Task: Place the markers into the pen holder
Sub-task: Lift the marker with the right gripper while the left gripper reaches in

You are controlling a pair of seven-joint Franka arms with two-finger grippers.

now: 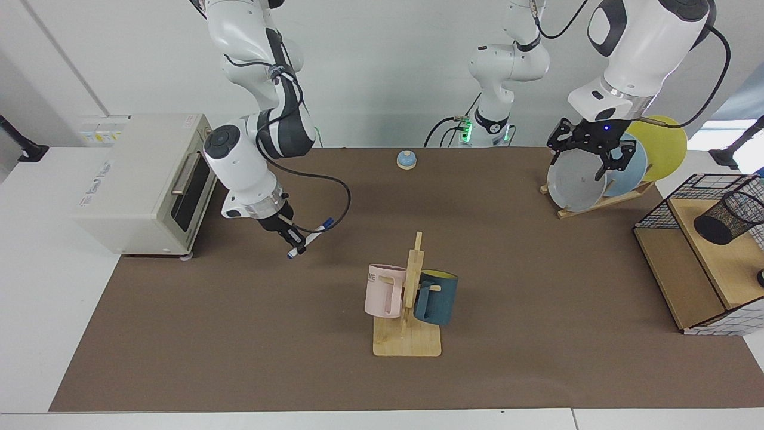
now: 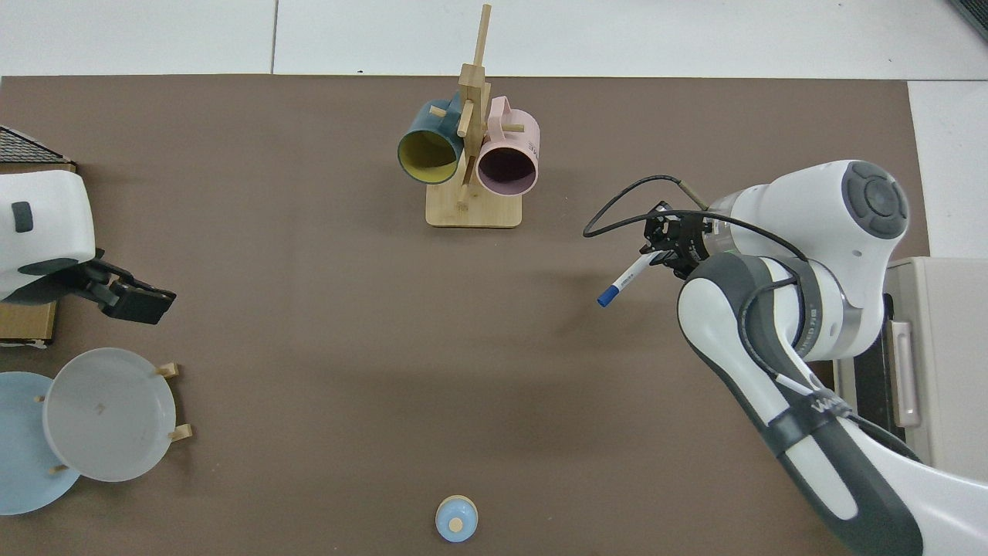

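white-barrelled marker [image 1: 307,237] clamped (tilted) in right end effector [image 1: 296,241]; left end effector [image 1: 591,156] spread empty over plates [image 1: 576,182].

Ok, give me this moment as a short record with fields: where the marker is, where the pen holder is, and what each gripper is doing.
marker: held tilted above the mat, clear of it
pen holder: tipped on the wooden shelf inside the wire basket, far from the marker
right gripper: shut on the marker, near the toaster oven
left gripper: open, empty, above the plate rack, waiting
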